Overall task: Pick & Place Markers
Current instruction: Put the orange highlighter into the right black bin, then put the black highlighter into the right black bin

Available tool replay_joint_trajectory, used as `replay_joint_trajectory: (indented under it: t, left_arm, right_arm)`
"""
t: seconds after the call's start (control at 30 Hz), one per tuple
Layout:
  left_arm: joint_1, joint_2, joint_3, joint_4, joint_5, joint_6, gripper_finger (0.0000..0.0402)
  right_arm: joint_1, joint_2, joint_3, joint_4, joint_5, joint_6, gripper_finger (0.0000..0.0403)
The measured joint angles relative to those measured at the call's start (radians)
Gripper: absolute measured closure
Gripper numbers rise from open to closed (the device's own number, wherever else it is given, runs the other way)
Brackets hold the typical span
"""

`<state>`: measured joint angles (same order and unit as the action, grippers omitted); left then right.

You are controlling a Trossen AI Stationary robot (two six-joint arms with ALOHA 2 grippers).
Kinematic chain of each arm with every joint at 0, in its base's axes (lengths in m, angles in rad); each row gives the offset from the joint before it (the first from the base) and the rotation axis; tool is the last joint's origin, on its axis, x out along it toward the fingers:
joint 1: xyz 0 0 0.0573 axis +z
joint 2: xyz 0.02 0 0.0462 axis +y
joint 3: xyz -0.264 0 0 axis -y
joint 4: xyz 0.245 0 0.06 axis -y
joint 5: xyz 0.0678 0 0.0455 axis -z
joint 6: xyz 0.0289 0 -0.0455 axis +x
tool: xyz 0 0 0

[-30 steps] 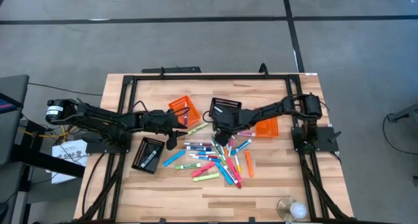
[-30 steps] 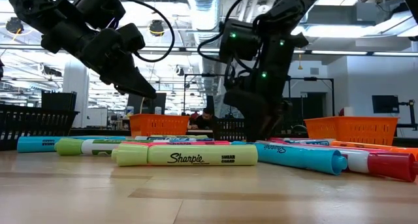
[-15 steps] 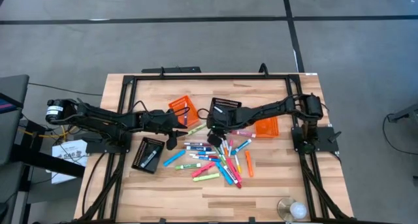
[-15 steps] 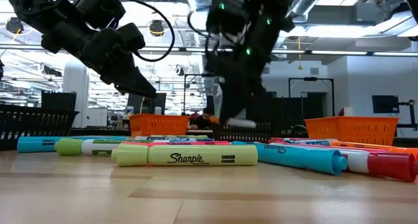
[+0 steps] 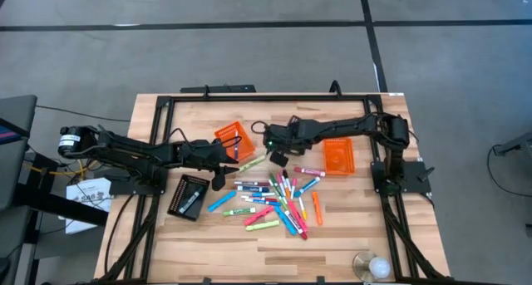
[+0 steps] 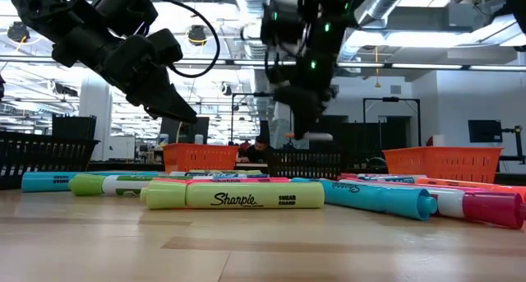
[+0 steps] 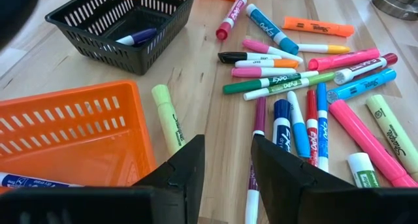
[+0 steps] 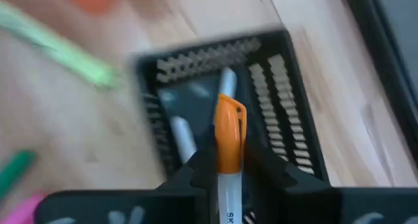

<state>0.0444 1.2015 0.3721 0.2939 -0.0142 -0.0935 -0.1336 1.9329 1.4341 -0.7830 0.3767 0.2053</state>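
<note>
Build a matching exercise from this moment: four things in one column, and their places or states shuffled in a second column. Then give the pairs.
Things:
1. right gripper
2. left gripper
3. yellow-green highlighter
4. orange-capped marker

Places or states:
A. lying flat on the table
B. open and holding nothing, beside an orange basket
C. shut, holding something
D. held above a black basket

Pairs: 1-C, 2-B, 3-A, 4-D
</note>
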Motion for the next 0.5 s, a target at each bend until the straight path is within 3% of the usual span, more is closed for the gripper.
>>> replay_joint_trajectory:
  t: [0.3,0.5]
  left_arm:
    - [0.000,0.000,0.000,0.000,0.000,-0.001,0.0280]
    - [0.000,0.000,0.000,0.000,0.000,-0.001,0.0280]
  right_arm:
    - [-0.056,-0.001,-0.024,0.015,-0.018,0.051,0.0262]
    - [0.019,-0.004,-0.024,0.011,-0.155,0.090,0.0217]
